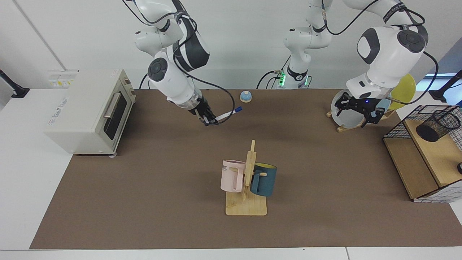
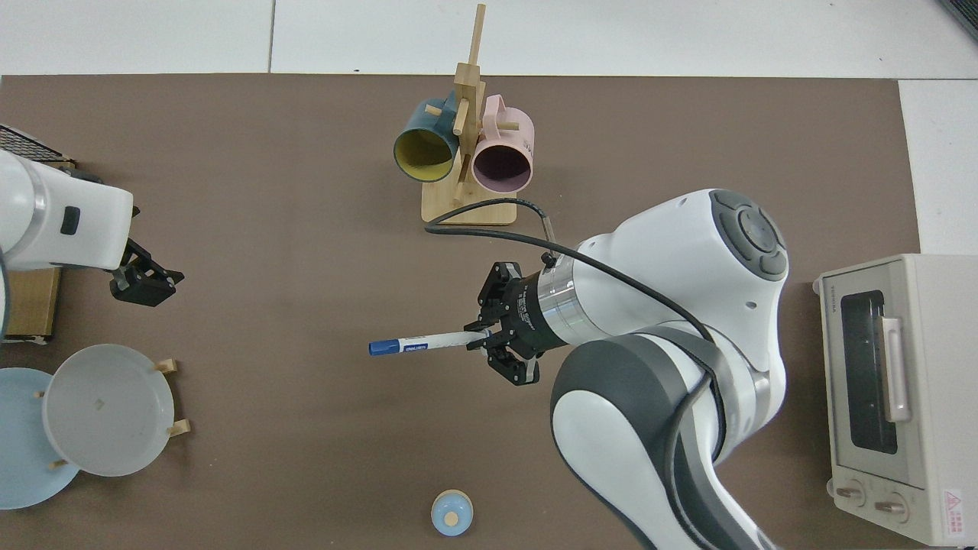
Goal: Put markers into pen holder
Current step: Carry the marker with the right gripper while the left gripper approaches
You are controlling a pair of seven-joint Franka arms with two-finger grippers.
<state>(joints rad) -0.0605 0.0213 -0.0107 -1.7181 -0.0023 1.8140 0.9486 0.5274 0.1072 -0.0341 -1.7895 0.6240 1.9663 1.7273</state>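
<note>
My right gripper (image 1: 210,120) (image 2: 487,341) is shut on the tail of the white marker (image 1: 228,113) (image 2: 424,342). It holds the marker above the brown mat, near the table's middle, almost level, with the blue cap pointing away from the gripper. The black mesh pen holder (image 1: 437,125) lies tilted on the wooden shelf inside the wire basket at the facing view's right edge. It does not show in the top view. My left gripper (image 1: 357,110) (image 2: 147,283) hangs open and empty in front of the plate rack, between the marker and the basket.
A wooden mug rack (image 1: 246,206) with a pink and a blue mug stands mid-table. A toaster oven (image 1: 90,108) sits at the facing view's left. A blue bell (image 1: 245,96), a plate rack (image 1: 361,123) and the wire basket (image 1: 399,126) are also on the table.
</note>
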